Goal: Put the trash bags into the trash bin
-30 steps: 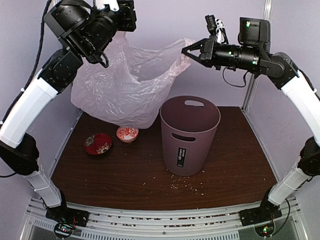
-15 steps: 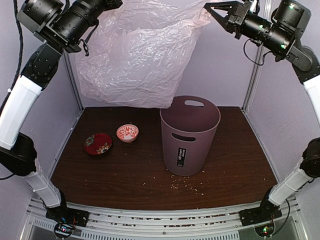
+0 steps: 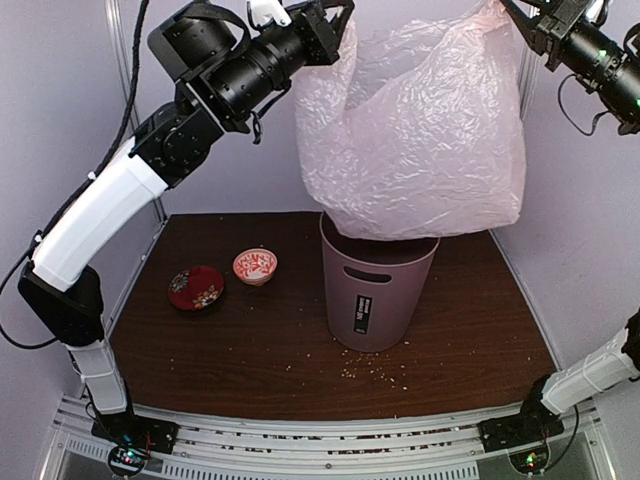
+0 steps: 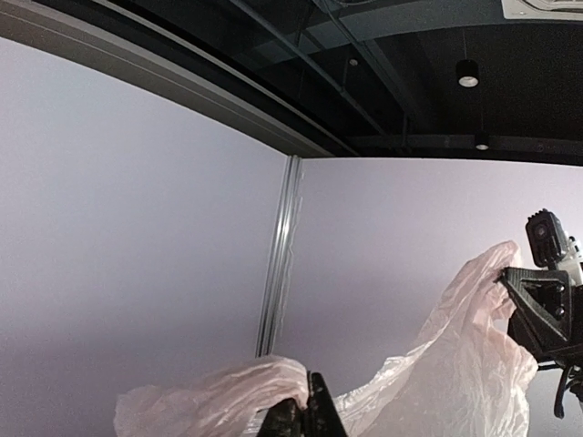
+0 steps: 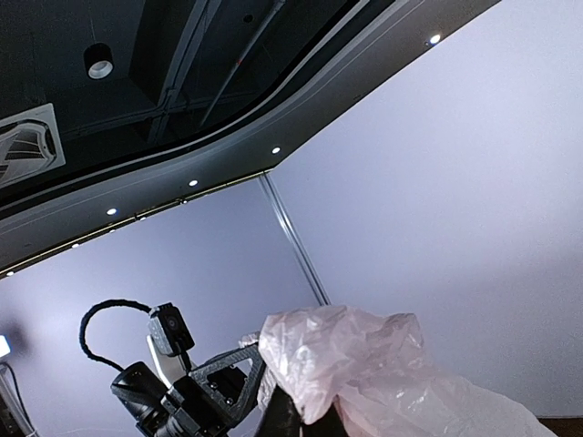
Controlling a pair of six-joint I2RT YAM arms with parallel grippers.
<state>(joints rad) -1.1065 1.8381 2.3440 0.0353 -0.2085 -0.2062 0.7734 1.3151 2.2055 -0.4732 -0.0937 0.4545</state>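
The pale pink translucent trash bag [image 3: 420, 130] hangs stretched between my two grippers, high over the table. My left gripper [image 3: 338, 18] is shut on the bag's upper left edge, and my right gripper [image 3: 512, 12] is shut on its upper right corner. The bag's crumpled bottom reaches the rim of the mauve trash bin [image 3: 378, 295], which stands upright on the table's middle right. In the left wrist view the fingertips [image 4: 308, 414] pinch a fold of the bag [image 4: 455, 364]. In the right wrist view the bag [image 5: 364, 364] drapes over my right gripper [image 5: 310, 421].
A dark red bowl [image 3: 196, 287] and a white-and-red bowl [image 3: 255, 266] sit left of the bin on the brown table [image 3: 200, 350]. Crumbs [image 3: 375, 372] lie scattered in front of the bin. Purple walls close in the back and both sides.
Both arms have carried the bag to the right, from the back left to above the bin. The bag's bottom now meets the bin's rim.
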